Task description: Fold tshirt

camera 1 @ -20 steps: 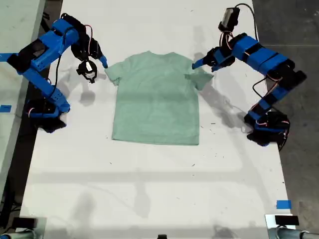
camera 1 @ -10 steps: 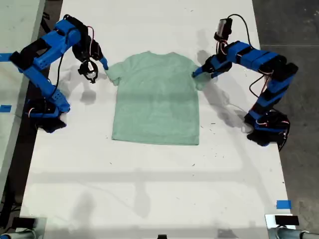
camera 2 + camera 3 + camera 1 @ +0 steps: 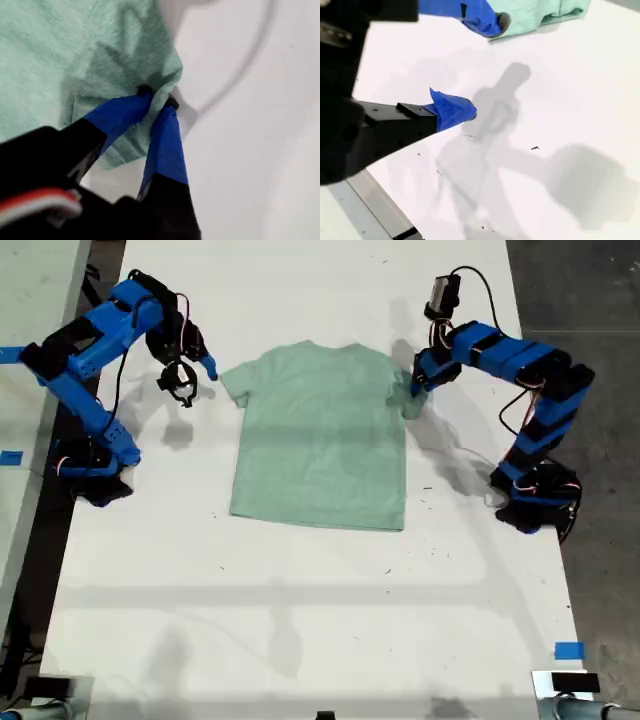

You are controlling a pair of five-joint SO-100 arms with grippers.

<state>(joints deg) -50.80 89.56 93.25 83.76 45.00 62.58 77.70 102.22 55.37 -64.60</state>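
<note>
Looking at the exterior view, you see the tshirt (image 3: 320,440) lying flat on the white table (image 3: 300,590), in the upper middle part of the view, with the collar toward the top and the hem toward the bottom. Both short sleeves are spread out to the sides.

My first gripper (image 3: 415,387) is at the sleeve on the exterior view's right. In the first wrist view my first gripper (image 3: 157,102) has its two blue fingertips (image 3: 120,115) pressed together on a fold of the sleeve fabric, so it is pinching the tshirt (image 3: 50,50) at the sleeve edge. The cloth is bunched and wrinkled around the tips, and the table (image 3: 250,125) is bare beside it.

My second gripper (image 3: 198,368) is at the exterior view's left, just beside the other sleeve. In the second wrist view my second gripper (image 3: 482,67) is spread wide, with nothing between the jaws. One blue fingertip is very near the sleeve corner of the tshirt (image 3: 545,12), but you cannot tell if it touches. The other fingertip is over the bare table (image 3: 545,100), where you see its shadow.
</note>
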